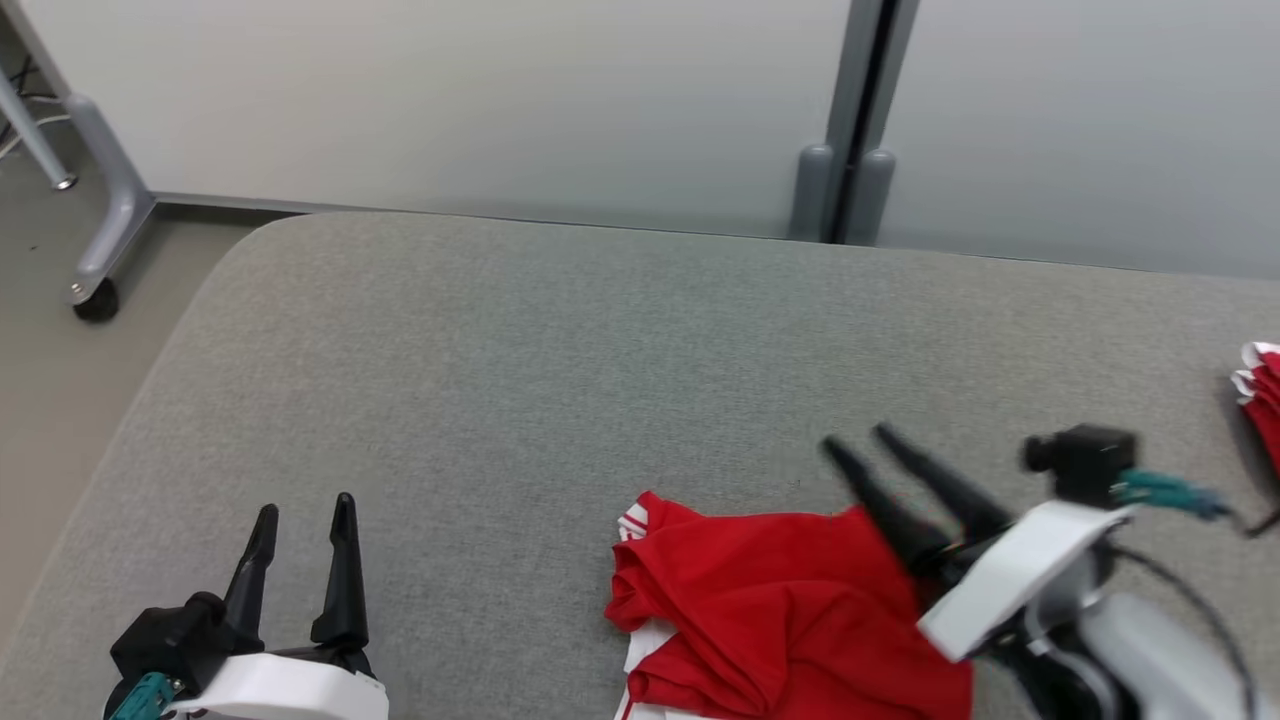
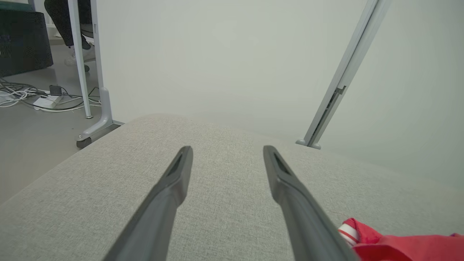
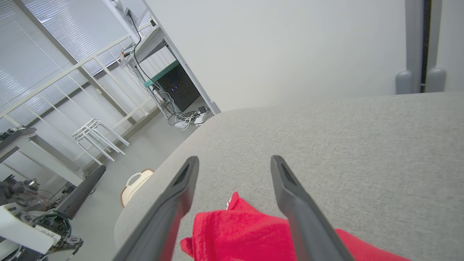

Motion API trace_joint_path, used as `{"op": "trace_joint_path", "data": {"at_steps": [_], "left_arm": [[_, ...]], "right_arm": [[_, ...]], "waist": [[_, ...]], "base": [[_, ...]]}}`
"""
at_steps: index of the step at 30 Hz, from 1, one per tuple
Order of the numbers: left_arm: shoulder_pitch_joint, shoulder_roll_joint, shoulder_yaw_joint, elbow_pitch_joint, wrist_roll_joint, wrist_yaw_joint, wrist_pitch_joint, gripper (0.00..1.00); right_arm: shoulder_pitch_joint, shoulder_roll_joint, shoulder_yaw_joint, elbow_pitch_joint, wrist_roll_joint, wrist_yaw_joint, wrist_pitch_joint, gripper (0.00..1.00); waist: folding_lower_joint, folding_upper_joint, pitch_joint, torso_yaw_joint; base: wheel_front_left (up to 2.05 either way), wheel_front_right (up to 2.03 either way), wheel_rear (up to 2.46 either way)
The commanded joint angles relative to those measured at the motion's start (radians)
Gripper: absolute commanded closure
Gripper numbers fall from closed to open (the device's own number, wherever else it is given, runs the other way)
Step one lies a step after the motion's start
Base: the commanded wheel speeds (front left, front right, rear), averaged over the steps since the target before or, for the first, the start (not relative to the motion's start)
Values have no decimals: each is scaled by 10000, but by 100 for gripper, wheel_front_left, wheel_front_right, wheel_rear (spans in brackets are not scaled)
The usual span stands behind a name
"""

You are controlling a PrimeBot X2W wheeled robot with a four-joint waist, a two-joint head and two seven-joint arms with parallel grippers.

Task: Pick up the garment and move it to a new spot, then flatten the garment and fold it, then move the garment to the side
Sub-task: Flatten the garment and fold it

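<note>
Far left, off the desk (image 1: 600, 350): grey frame leg on a caster (image 1: 100, 300) on the floor, pale wall panels (image 1: 450, 100) behind.

Left gripper (image 1: 306, 505) sits over the near-left corner of the desk with its fingers apart and nothing between them. It's well clear of the garment. Its wrist view agrees: the gripper (image 2: 227, 148) is spread over bare grey fabric, with a bit of the garment (image 2: 398, 246) at the lower right of that frame.

Garment (image 1: 780, 600) is at the near edge, right of centre. It's red with white striped trim, bunched and creased rather than flat, and partly cut off by the bottom of the head view.

Right gripper (image 1: 856, 438) is over the garment's far-right part, fingers angled toward the far-left, spread and gripping nothing. In the right wrist view the gripper (image 3: 235, 158) has the garment (image 3: 235, 232) lying loose beneath and between the fingers, no cloth pinched (can't tell whether the finger bases brush the cloth).

Grey post (image 1: 860, 120) splits the wall panels behind the far edge.

At the right edge there's a second red-and-white cloth (image 1: 1262, 395), mostly out of frame and well apart from the garment.
</note>
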Motion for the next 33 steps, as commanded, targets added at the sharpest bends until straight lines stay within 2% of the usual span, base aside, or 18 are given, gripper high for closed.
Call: {"op": "trace_joint_path", "data": {"at_steps": [1,4,7,11,15,16,17,18,25,33], "left_arm": [[34,63,70,-57,20,67,-41,0],[131,31,118,-171,74,37,-41,0],[173,-9,116,-212,106,9,-41,0],[198,-42,73,-185,125,-24,-41,0],[188,-43,25,-126,131,-60,-42,0],[169,-45,6,-117,135,-69,-42,0],[150,-38,-1,-103,138,-72,-42,0],[133,-30,-14,-95,137,-83,-41,0],[133,-4,-63,-25,75,-73,-18,0],[179,10,-80,45,3,-24,-10,0]], "right_arm": [[-36,-202,-186,-47,34,2,-118,0],[143,-864,-1074,124,-272,2,-352,0],[379,-1166,-1846,638,-794,4,-465,0],[634,-1012,-2390,966,-1291,4,-254,0],[799,-652,-2416,1024,-1678,2,120,0],[816,-567,-2400,1053,-1760,2,220,54],[827,-489,-2358,1107,-1860,2,342,88],[865,-426,-2263,1180,-1939,2,536,100],[1192,89,-1706,1870,-1868,4,2031,100],[1437,779,-716,2011,-1278,2,2762,100]], "waist": [[0,0,-76,-176],[0,0,-112,-309],[0,0,-128,-352],[0,0,-128,-327],[0,0,-150,-268],[0,0,-156,-238],[0,0,-164,-204],[0,0,-173,-170],[0,0,-246,133],[0,0,-228,450]], "base": [[0,0,0],[0,0,0],[0,0,0],[0,0,0],[0,0,0],[0,0,0],[0,0,0],[0,0,0],[0,0,0],[0,0,0]]}}
